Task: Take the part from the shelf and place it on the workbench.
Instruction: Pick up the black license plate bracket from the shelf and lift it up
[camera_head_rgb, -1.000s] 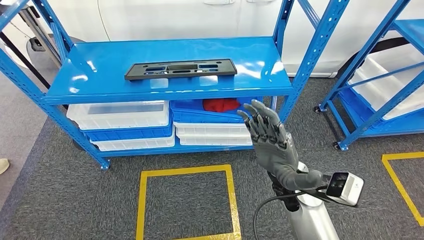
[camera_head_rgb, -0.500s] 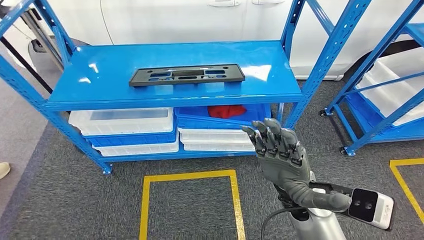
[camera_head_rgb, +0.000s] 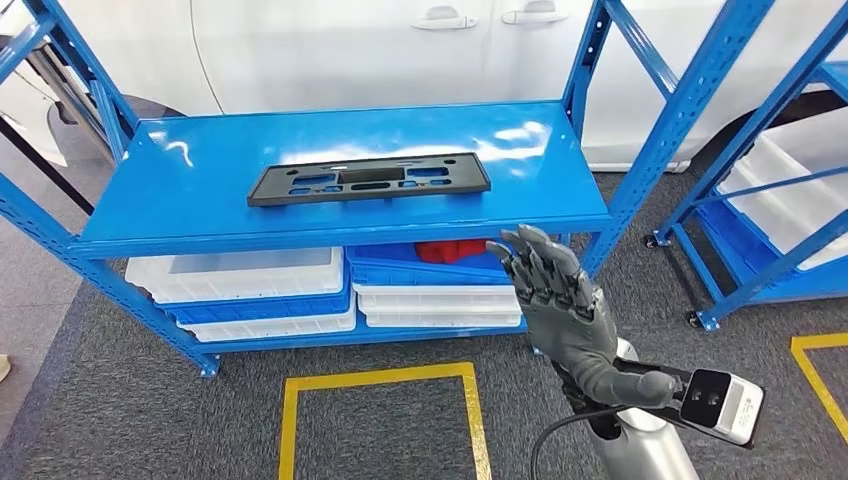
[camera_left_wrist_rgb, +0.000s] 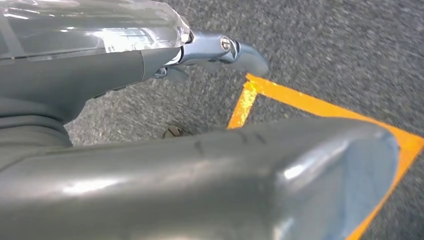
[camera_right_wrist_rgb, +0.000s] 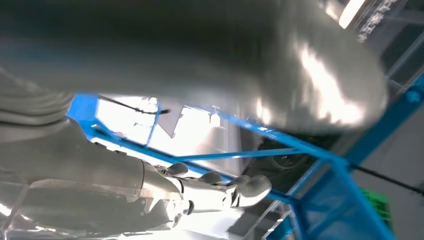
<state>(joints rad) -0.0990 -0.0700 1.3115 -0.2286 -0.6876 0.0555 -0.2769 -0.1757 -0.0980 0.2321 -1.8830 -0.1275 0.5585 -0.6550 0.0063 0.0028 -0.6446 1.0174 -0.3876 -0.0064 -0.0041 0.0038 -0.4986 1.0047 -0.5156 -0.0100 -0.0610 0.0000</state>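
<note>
The right hand (camera_head_rgb: 558, 300) is raised toward the shelf (camera_head_rgb: 200, 215), fingers spread and holding nothing. It is hanging below the shelf's front edge, apart from the part (camera_head_rgb: 368, 179) lying flat on top. The reach is only starting (the whole view is shifting too, the shelf looming nearer than before). The left hand (camera_left_wrist_rgb: 165, 70) is open and empty over the floor.

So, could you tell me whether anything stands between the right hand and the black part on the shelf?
Nothing visible does. The right hand is raised, open, in front of the shelf's front edge, and the black part lies alone on top, up and leftward.
</note>
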